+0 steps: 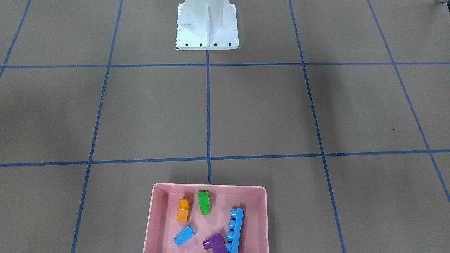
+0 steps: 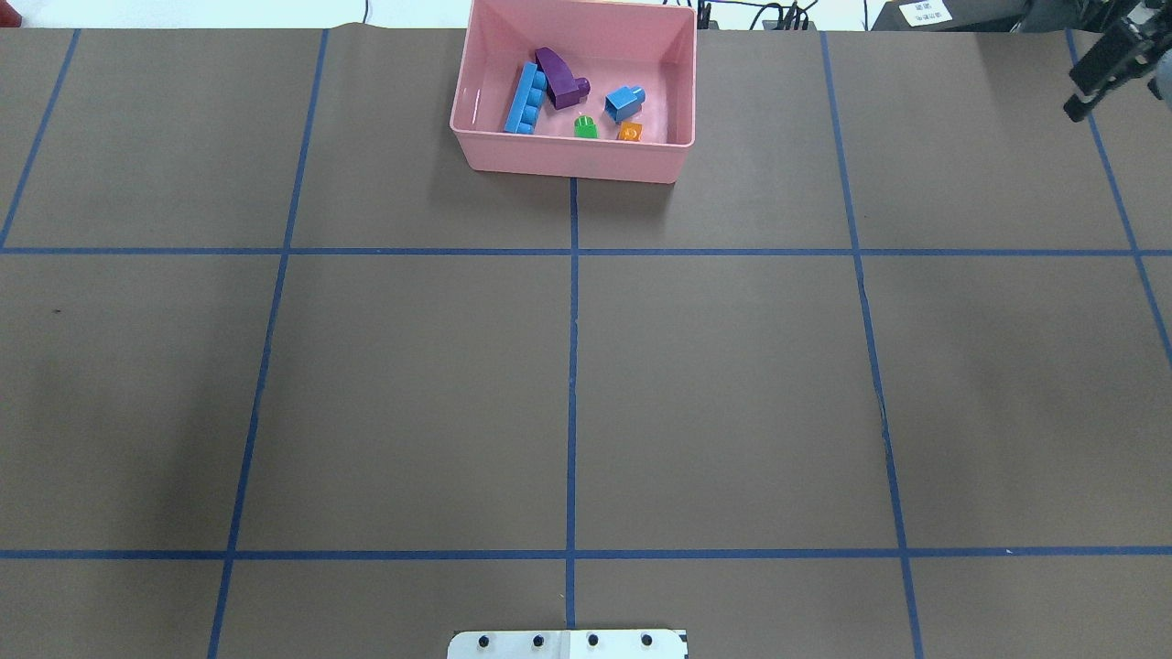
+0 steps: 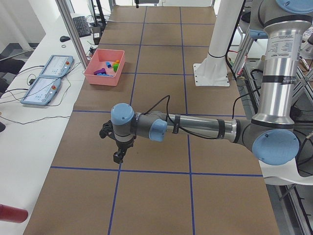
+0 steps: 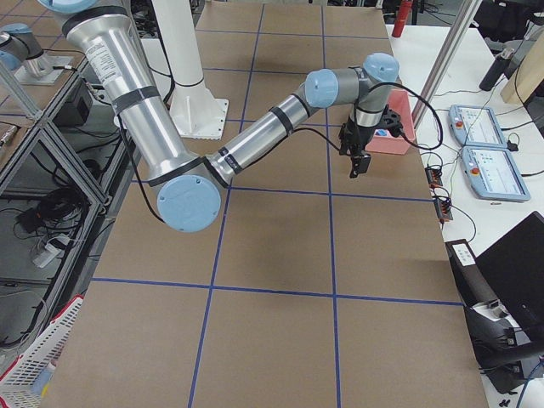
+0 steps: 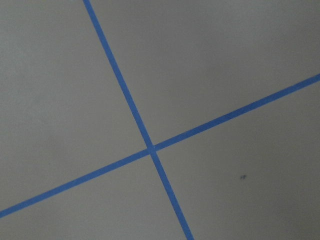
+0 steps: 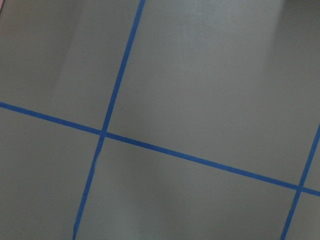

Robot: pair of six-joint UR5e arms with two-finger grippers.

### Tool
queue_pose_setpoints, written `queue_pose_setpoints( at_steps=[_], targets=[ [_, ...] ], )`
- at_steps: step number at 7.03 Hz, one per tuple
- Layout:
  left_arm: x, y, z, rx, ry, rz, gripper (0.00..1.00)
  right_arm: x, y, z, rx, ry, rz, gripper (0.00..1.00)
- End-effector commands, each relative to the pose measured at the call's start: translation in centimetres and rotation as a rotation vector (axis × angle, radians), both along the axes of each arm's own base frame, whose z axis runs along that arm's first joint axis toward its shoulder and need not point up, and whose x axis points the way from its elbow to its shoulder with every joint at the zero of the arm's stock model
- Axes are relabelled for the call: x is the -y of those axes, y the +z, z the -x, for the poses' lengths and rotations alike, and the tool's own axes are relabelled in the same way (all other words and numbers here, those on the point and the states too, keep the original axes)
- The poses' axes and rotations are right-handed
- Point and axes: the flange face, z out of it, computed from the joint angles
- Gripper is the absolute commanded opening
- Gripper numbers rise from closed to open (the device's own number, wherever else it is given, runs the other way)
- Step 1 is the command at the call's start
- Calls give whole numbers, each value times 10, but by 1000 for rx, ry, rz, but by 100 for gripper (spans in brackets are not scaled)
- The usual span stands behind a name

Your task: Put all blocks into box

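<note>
Left arm (image 3: 205, 128): silver tubes, light-blue joint caps, black cable; white base (image 1: 207, 35), black screws.

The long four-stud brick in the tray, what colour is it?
Blue. The long brick shows best in the front-facing view, inside the pink box.

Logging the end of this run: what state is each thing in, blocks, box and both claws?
box, holds all five blocks.
orange block, in the box, upright.
green block, in the box.
small blue block, in the box, on its side.
long blue block, in the box, on edge, studs sideways.
purple block, in the box, beside the long blue block.
left claw, raised, open or shut unclear.
right claw, raised, open or shut unclear.
</note>
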Motion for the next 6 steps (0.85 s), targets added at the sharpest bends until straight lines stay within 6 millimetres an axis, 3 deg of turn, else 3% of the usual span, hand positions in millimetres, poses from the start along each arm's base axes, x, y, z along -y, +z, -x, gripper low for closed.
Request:
queue_pose_setpoints(
  at_steps=[1,2,3,4,6],
  targets=[
    [-4,8,10,8,-16,1,100,-18,53,-37,31,35,79,100],
    [-15,31,19,11,-30,45,100,-33,89,-36,35,30,74,100],
    [-19,52,21,13,-32,60,100,-49,119,-52,49,56,39,100],
    [-17,48,33,10,-65,54,100,-77,140,-64,48,72,46,100],
    [-24,55,37,6,-72,71,100,-122,199,-78,43,91,66,100]
  ],
)
